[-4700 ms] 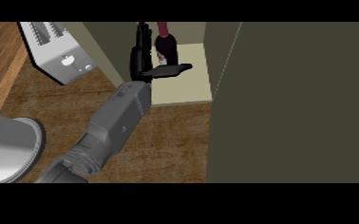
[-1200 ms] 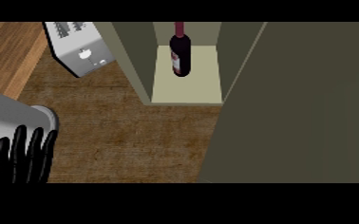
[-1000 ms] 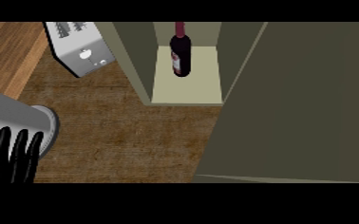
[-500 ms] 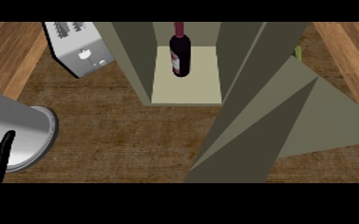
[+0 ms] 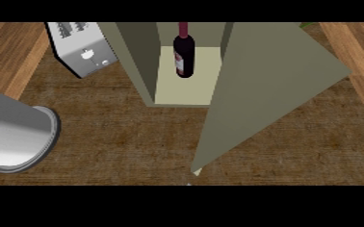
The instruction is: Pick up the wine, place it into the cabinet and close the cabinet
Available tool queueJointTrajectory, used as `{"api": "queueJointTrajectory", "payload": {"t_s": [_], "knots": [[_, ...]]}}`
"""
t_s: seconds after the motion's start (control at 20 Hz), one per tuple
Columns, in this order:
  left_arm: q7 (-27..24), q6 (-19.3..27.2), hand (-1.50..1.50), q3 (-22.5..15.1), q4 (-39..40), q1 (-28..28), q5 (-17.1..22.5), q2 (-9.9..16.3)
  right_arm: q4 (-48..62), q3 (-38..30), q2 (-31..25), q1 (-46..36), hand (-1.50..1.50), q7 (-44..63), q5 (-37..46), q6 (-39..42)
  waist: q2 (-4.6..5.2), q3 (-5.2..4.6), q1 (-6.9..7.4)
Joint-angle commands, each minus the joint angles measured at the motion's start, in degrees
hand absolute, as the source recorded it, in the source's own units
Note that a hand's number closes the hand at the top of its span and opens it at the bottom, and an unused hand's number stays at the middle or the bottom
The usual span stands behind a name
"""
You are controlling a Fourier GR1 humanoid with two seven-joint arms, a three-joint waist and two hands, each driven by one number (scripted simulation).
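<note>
Neither robot hand shows in the head view, so I cannot tell how far either is open or whether it has hold of anything. Only a round silver metal object (image 5: pixel 25 134) comes in at the lower left, over the wooden bench (image 5: pixel 121 130), and with the left robot hand out of sight, places can only be given from that object. Ahead of it and to its right, the cabinet door (image 5: pixel 263 91) stands partway between open and closed. Its free corner is the nearest part, and the panel slants away toward the hinge side on the right. Beyond the door's near edge, the cabinet (image 5: pixel 136 57) shows its pale floor. The wine (image 5: pixel 183 54) stands upright at the back of it, clear of both side walls and well inside the front lip. The placing looks done, and the step in hand is judged to be closing the door. To do that well, the push should come flat against the outer face of the door near its free edge, following the arc round the hinge until the panel meets the cabinet front. Whether the right robot hand is behind the door cannot be seen. The left forearm is best kept low and to the left, away from the opening. The toaster (image 5: pixel 82 48) sits farther off, ahead of the round metal object and just left of the cabinet, and is out of the door's sweep.
</note>
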Motion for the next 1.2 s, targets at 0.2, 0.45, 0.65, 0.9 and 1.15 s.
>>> {"api": "queueJointTrajectory", "payload": {"t_s": [0.2,0.45,0.65,0.9,1.15], "knots": [[1.66,-3.57,-1.50,0.34,2.28,-2.63,1.34,-1.70,8.41,4.87,5.37,-17.43,1.50,2.67,1.90,-9.75,0.40,-0.08,0.73],[4.99,0.47,-1.50,-0.14,-1.20,-4.03,0.99,-2.31,10.97,1.38,5.31,-25.73,1.50,4.75,-4.49,-13.63,0.47,0.00,1.12],[3.83,0.03,-1.50,-2.26,1.49,-5.47,-1.81,-3.91,16.28,-3.24,5.31,-33.27,1.50,2.73,-10.19,-16.25,0.69,-0.05,1.76],[6.33,1.67,-1.50,-3.57,0.90,-7.51,-1.62,-5.45,31.66,-11.45,5.62,-46.40,1.50,-2.50,-16.76,-17.03,0.96,0.07,2.06],[6.79,0.26,-1.50,-0.48,2.49,-8.46,-0.98,-5.93,43.99,-16.68,5.73,-57.95,1.50,-5.55,-20.50,-16.05,0.75,0.08,1.37]]}}
